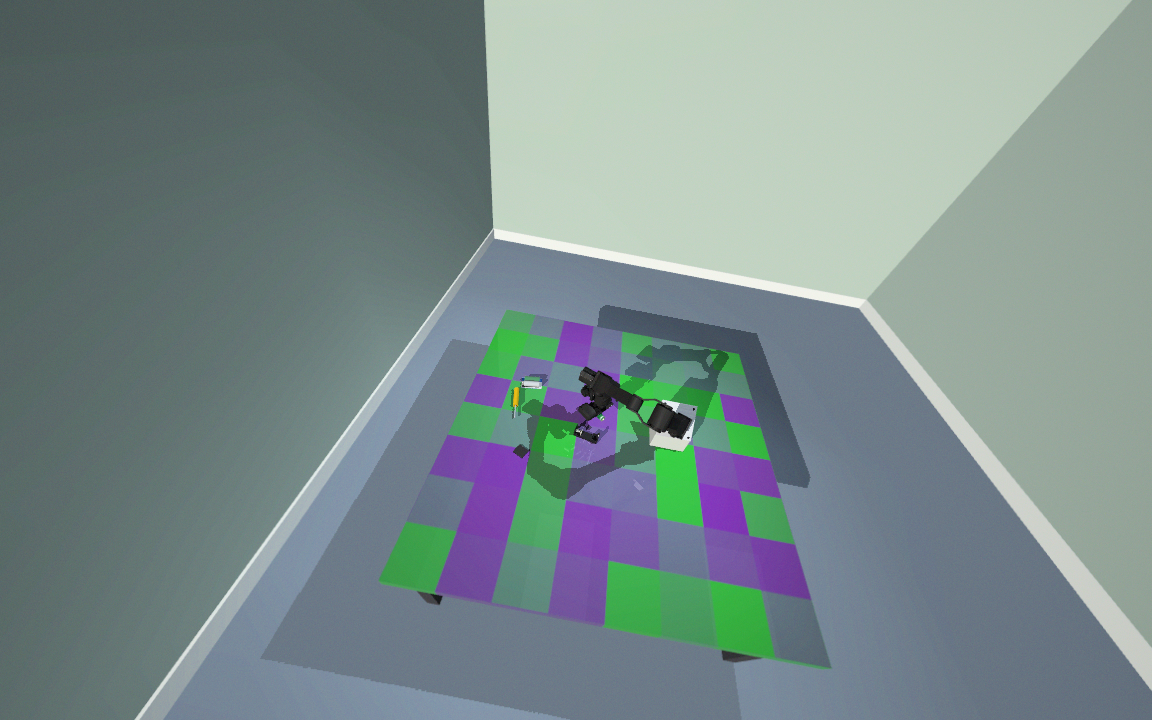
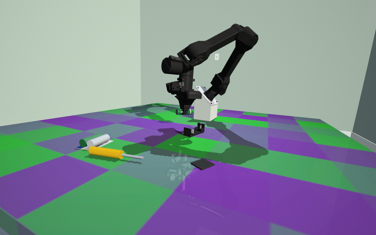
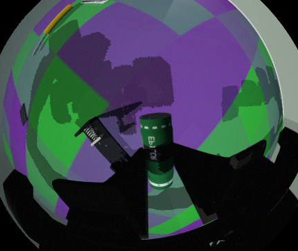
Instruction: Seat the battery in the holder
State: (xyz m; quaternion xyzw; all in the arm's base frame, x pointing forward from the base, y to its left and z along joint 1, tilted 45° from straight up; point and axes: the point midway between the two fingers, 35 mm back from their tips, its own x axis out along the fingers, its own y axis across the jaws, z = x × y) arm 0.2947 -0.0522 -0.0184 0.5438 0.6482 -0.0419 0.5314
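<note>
Fingers (image 2: 185, 113) are pinching the batt (image 2: 180, 111) (image 3: 157, 134) mid-body, holding it up off the table. Holder (image 2: 193, 131) (image 3: 104, 143) is lying below, just beside; its long axis is running askew to the batt's, so wrist prob. needs a turn b4 lowering.

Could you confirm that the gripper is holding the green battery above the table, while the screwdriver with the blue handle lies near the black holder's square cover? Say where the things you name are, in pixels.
Not quite: the handle of the screwdriver (image 1: 516, 397) (image 2: 106, 152) (image 3: 58, 19) is yellow-orange, not blue, as the exterior view shows. The rest stands.
</note>
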